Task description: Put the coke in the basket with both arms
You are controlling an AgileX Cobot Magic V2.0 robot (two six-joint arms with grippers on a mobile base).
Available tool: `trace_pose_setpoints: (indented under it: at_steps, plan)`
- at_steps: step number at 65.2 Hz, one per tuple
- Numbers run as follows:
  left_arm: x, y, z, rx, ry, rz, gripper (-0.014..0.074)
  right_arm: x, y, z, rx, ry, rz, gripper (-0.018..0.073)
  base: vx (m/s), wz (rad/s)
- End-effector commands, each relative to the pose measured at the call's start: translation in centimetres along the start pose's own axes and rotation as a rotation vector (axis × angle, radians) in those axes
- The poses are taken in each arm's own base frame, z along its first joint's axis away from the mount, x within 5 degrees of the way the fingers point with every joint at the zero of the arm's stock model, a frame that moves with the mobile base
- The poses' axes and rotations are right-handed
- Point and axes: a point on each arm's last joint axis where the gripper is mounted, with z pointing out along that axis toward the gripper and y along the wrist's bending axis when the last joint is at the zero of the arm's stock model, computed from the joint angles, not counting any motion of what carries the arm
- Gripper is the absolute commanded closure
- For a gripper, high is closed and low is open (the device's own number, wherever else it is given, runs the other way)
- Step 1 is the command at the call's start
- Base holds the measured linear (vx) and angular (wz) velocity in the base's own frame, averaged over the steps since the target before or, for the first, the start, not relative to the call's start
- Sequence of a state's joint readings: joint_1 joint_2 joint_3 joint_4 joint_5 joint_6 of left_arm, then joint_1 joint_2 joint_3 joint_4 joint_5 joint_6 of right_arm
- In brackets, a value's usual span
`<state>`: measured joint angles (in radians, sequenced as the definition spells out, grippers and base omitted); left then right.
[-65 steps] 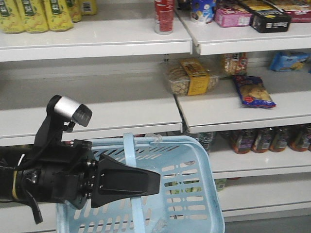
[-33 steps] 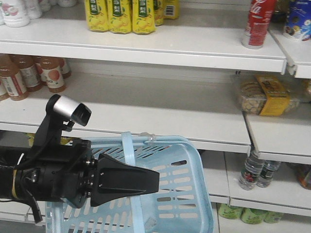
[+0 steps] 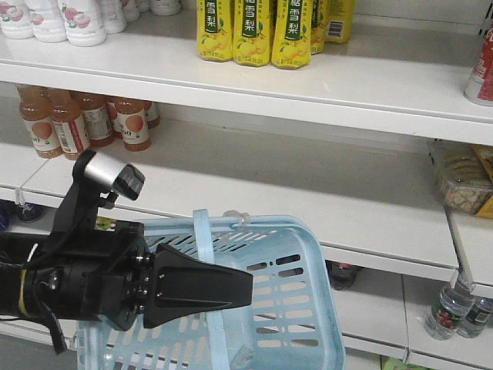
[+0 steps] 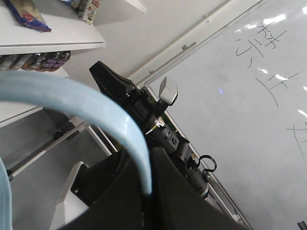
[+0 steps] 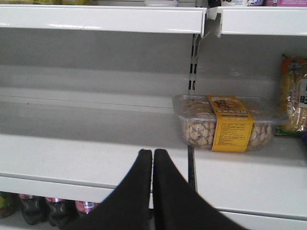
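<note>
Matte black arm with thin cables and small screws at the base of the wedge-shaped gripper; a silver-capped cylinder sits above and behind the gripper.

Blue basket handle between left jaws

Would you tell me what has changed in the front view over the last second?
The shelves slid right in frame: the coke went from top centre to the right edge, so the view swung left. The left gripper kept holding the basket by its handle.

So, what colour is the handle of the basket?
The handle is pale blue, like the basket; the exterior front-facing view shows it best.
</note>
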<state>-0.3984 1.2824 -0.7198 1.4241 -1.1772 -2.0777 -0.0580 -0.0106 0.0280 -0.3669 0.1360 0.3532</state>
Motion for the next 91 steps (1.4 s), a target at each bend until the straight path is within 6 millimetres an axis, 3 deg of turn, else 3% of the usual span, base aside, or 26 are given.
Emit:
trace_pose_setpoints:
  at_steps: [1,91]
  plan:
    - [-0.11,-3.32,-0.42,0.235,0.022,0.031,0.0603,-0.34,0.21,-0.10,-0.023,-0.074,-0.018,0.0564,0.11,0.06]
    - [-0.11,-3.32,-0.42,0.235,0.022,0.031,0.0603,-0.34,0.21,-0.10,-0.023,-0.074,-0.018,0.0564,0.09,-0.19]
